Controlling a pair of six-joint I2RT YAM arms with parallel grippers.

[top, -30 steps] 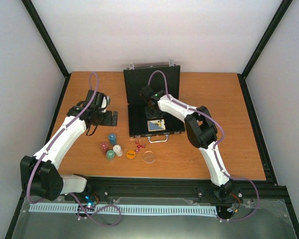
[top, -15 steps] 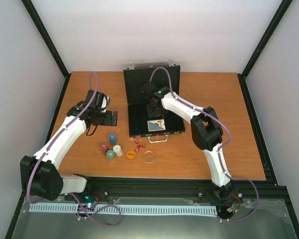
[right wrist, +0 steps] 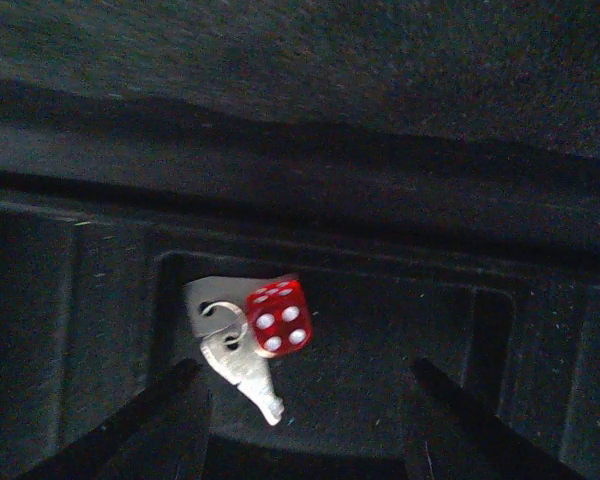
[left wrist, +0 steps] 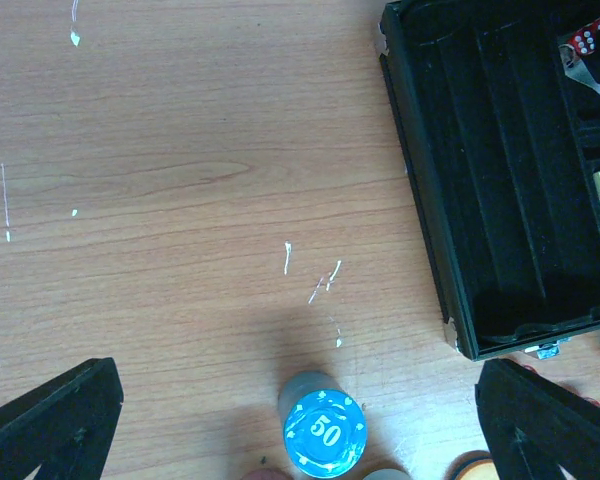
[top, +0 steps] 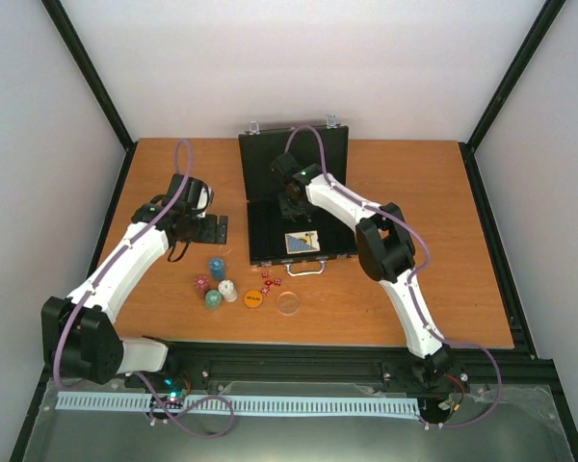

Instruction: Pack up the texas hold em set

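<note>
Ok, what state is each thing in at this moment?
briefcase: open.
card deck: inside the briefcase.
red die: in a briefcase compartment, beside the keys.
loose red dice: on the table, unpacked.
blue chip stack: upright on the table, unpacked.
orange disc: on the table.
clear disc: on the table.
left gripper: open, empty.
right gripper: open, empty, over the red die.

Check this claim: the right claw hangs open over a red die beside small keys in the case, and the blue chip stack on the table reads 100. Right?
No. The blue chip stack reads 50, not 100; the left wrist view shows it. The right claw does hang open over the red die beside the keys in the case.
</note>
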